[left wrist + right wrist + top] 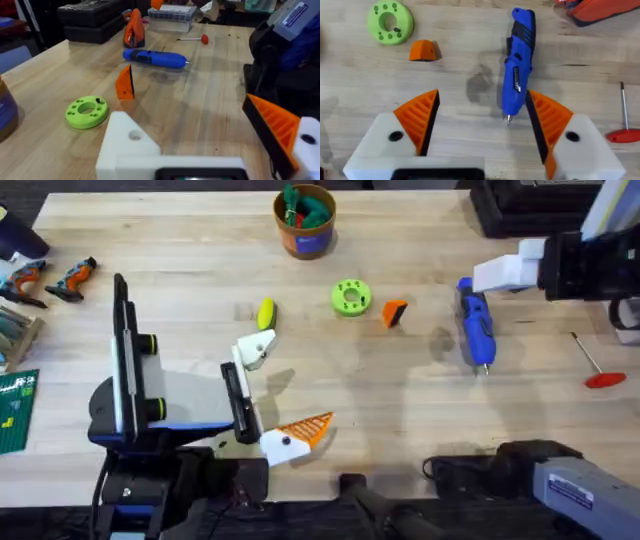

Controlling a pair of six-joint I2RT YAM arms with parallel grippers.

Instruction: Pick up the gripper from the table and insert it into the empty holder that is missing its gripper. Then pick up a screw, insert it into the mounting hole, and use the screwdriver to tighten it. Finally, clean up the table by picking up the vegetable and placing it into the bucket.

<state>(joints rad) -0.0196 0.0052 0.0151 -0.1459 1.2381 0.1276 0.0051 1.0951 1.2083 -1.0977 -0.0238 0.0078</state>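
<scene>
Overhead, the left gripper (278,402) sits low over the near-left part of the table (420,420) with its jaws spread wide: one finger is the empty holder (254,348), a bare white base with no orange tip, and the other finger (300,434) carries an orange ribbed triangle; nothing lies between them. In the left wrist view the same pair shows as the white block of the empty holder (131,145) and an orange-tipped finger (277,131), with bare wood between them. The right gripper (482,117) hovers over the far-right side, its jaws also spread, holding nothing; in the right wrist view the tip of the screwdriver (518,65) lies just inside the gap, close to one orange pad (546,116), while the other pad (419,114) stands clear of everything. From above, the screwdriver (476,326) lies lengthwise on the right, with a red-handled rod (596,366) farther right, near the table's right edge. The gripper (395,312), a small orange wedge, rests just right of a lime-green disc (351,297) near the table's middle, apart from it, with open wood on its near side. The vegetable (266,313) lies left of the disc, just beyond the empty holder. The bucket (305,222) stands by the far edge, holding green and red items. Between the two arms, the near-centre of the table offers a broad bare stretch of wood.
</scene>
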